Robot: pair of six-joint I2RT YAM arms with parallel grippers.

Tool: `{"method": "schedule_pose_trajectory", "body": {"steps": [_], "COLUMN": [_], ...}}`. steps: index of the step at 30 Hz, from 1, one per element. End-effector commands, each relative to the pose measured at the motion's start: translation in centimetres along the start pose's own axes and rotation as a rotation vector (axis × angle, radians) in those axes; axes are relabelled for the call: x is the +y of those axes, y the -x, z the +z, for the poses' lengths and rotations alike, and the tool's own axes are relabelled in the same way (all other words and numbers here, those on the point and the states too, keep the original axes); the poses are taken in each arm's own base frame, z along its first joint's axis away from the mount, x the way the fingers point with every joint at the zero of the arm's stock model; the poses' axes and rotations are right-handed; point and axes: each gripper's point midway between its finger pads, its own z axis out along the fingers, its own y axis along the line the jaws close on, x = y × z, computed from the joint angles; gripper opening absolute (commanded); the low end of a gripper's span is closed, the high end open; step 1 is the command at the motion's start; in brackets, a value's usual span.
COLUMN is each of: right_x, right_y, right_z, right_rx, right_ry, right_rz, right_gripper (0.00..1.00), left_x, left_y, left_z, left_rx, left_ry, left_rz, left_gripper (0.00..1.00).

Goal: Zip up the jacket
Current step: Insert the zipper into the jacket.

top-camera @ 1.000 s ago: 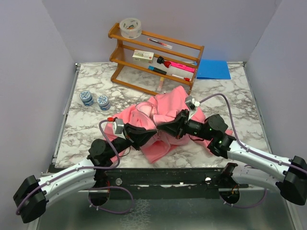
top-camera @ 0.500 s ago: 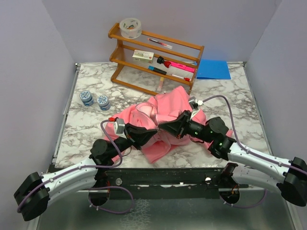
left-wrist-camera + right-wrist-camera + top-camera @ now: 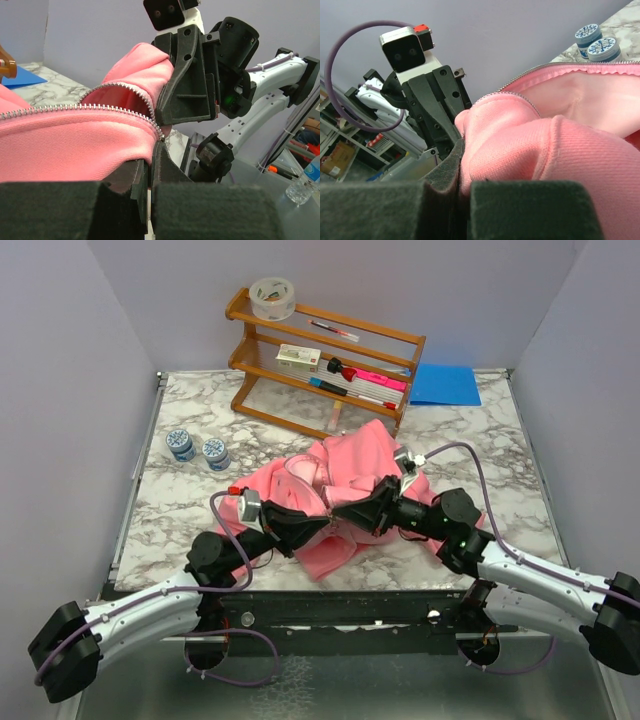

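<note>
The pink jacket (image 3: 345, 475) lies bunched in the middle of the marble table, its front open and the paler lining showing. My left gripper (image 3: 322, 524) is shut on the jacket's front edge, at the lower end of a zipper row (image 3: 107, 107). My right gripper (image 3: 347, 512) faces it, a finger's width away, shut on the opposite fleece edge (image 3: 500, 130). In the left wrist view the left gripper (image 3: 152, 159) pinches pink cloth just under the last zipper teeth, and the right gripper's black fingers (image 3: 185, 85) stand right behind. The right gripper (image 3: 461, 155) has fleece squeezed between its pads.
A wooden rack (image 3: 325, 360) with pens and a tape roll (image 3: 272, 298) stands at the back. A blue sheet (image 3: 445, 385) lies at the back right. Two small round tins (image 3: 197, 447) sit left of the jacket. Grey walls close in both sides.
The right gripper has shifted slightly toward the near edge with its piece of jacket, closing on the left gripper. Both stay shut.
</note>
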Motion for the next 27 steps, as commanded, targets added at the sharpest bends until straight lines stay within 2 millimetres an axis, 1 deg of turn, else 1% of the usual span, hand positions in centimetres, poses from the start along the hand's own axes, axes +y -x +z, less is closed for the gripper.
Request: {"method": "schedule_pose_trajectory", "body": {"steps": [1,7,12,14,17,21,27], "right_x": [2.9,2.4,0.9,0.5,0.4,0.5,0.7], "right_y": [4.9,6.2,6.6,6.7,6.9,7.2,7.3], "right_z": [-0.4,-0.8,-1.1,-1.1,-1.0,-0.8,-1.0], "right_rx": [-0.19,-0.284,-0.337,-0.351,-0.372,-0.384,-0.375], "right_ry": [0.089,0.059,-0.006,-0.023,-0.017,-0.007,-0.011], "right_rz": [-0.047,0.008,0.036,0.044,0.061,0.074,0.068], "right_gripper": [0.0,0.0,0.0,0.0,0.0,0.0,0.0], "left_x": [0.4,1.0,1.0,0.8,0.9,2.0,2.4], "left_y": [-3.8,-5.7,-6.4,-6.9,-7.8,-9.0,-10.5], "left_z": [-0.8,-0.5,-0.6,-0.6,-0.8,-1.3,-1.9], "left_rx": [0.137,0.21,0.22,0.238,0.256,0.264,0.292], "left_ry": [-0.002,0.01,0.002,-0.005,0.003,0.056,0.077], "left_rz": [-0.045,-0.078,-0.1,-0.111,-0.122,-0.132,-0.15], "left_gripper": [0.0,0.0,0.0,0.0,0.0,0.0,0.0]}}
